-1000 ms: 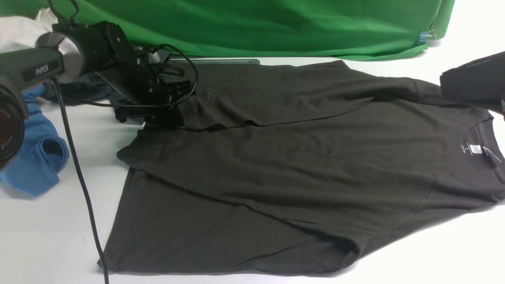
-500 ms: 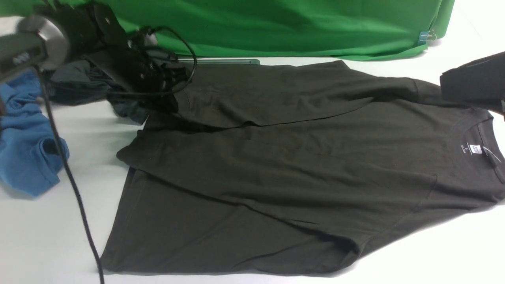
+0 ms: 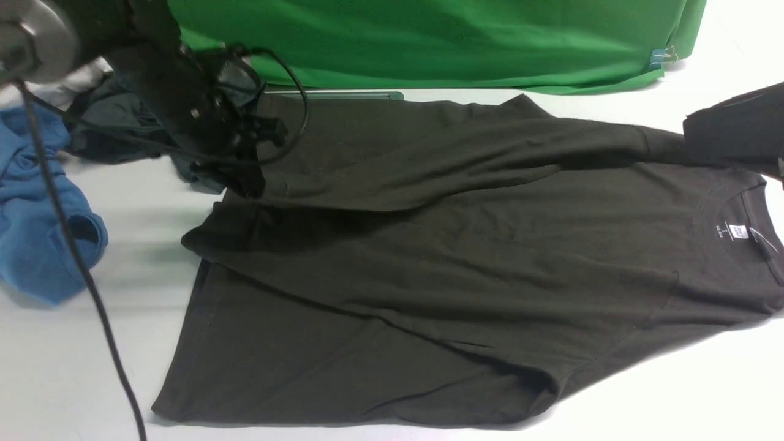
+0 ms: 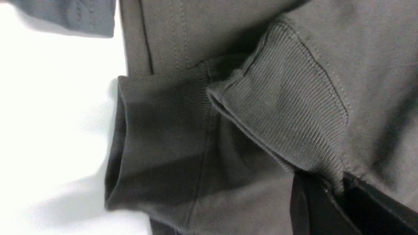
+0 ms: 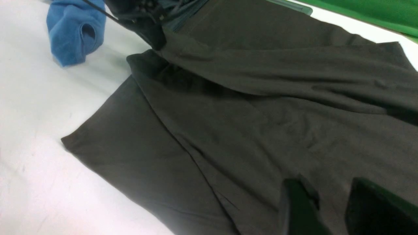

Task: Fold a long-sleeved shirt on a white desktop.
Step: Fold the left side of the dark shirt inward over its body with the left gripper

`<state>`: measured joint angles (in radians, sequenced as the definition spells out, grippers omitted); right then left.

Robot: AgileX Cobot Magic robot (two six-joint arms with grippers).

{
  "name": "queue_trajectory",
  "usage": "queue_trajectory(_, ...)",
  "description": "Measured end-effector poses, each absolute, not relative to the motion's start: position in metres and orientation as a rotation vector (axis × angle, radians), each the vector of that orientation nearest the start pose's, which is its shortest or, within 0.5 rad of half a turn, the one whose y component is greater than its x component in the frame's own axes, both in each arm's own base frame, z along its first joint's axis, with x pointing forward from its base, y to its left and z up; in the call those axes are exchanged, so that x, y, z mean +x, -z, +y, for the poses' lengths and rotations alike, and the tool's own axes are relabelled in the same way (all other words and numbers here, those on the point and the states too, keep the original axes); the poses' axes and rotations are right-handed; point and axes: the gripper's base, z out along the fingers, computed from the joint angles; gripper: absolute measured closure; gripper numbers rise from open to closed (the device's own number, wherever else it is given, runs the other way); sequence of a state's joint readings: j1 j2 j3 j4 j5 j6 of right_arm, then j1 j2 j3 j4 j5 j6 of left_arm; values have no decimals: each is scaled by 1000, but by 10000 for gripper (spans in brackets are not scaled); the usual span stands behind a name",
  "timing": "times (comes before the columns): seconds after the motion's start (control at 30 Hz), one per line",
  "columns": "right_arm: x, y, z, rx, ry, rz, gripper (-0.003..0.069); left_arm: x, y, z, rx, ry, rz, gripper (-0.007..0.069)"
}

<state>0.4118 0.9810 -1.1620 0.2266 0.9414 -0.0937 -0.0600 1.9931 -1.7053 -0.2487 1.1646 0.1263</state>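
Observation:
The long-sleeved shirt (image 3: 459,263) lies spread on the white desktop (image 3: 73,367), dark olive-black, with its neck and white label (image 3: 738,231) at the right. My left gripper (image 3: 251,180) is shut on the ribbed cuff (image 4: 287,107) of the far sleeve and holds it up above the shirt's body; the jaws (image 4: 338,187) pinch the cuff's edge. The other cuff (image 4: 156,130) rests flat below. My right gripper (image 5: 326,186) hovers open over the fabric by the shoulder, with nothing between its fingers; only its dark body (image 3: 735,128) shows in the front view.
A blue garment (image 3: 43,208) and a charcoal-teal garment (image 3: 116,128) lie at the left. The green backdrop (image 3: 429,43) hangs behind, with a thin bar (image 3: 343,95) at its foot. A black cable (image 3: 79,269) trails from the left arm across the table.
The left arm has risen with the cuff in its jaws, lifting the far sleeve off the shirt's body. The right gripper has not moved.

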Motion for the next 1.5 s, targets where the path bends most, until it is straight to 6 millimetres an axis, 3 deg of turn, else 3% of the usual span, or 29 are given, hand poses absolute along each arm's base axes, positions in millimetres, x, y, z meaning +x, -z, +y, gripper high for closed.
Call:
queue_trajectory(0.17, 160, -412, 88, -517, -448, 2197, 415, 401, -294, -44, 189, 319, 2811, 582)
queue_trajectory(0.23, 160, -412, 88, -519, -447, 2196, 415, 396, -302, -44, 194, 320, 2804, 582)
queue_trajectory(0.3, 160, -412, 88, -519, -447, 2196, 415, 394, -300, -44, 193, 325, 2814, 582)
queue_trajectory(0.5, 160, -412, 88, -520, -445, 2195, 415, 383, -259, -48, 155, 415, 2926, 582)
queue_trajectory(0.6, 160, -412, 88, -518, -445, 2191, 415, 383, -257, -55, 146, 539, 2902, 582)
queue_trajectory(0.7, 160, -412, 88, -518, -445, 2190, 415, 386, -277, -67, 184, 721, 2796, 582)
queue_trajectory(0.77, 160, -412, 88, -517, -445, 2188, 415, 386, -304, -71, 213, 787, 2691, 582)
queue_trajectory(0.9, 160, -412, 88, -517, -445, 2187, 415, 380, -325, -66, 218, 672, 2629, 582)
queue_trajectory(1.0, 160, -413, 88, -516, -446, 2186, 415, 371, -299, -54, 116, 468, 2737, 582)
queue_trajectory(1.1, 160, -413, 88, -516, -446, 2186, 415, 359, -231, -47, 24, 402, 2928, 582)
queue_trajectory(1.13, 160, -413, 88, -516, -446, 2186, 415, 358, -225, -47, 20, 401, 2943, 582)
queue_trajectory(1.17, 161, -413, 88, -516, -446, 2184, 415, 349, -195, -47, -19, 406, 3020, 582)
queue_trajectory(1.3, 161, -413, 88, -511, -446, 2174, 415, 345, -170, -46, -67, 391, 3070, 577)
queue_trajectory(1.5, 170, -408, 92, -514, -443, 2203, 415, 345, -168, -41, -82, 308, 3072, 501)
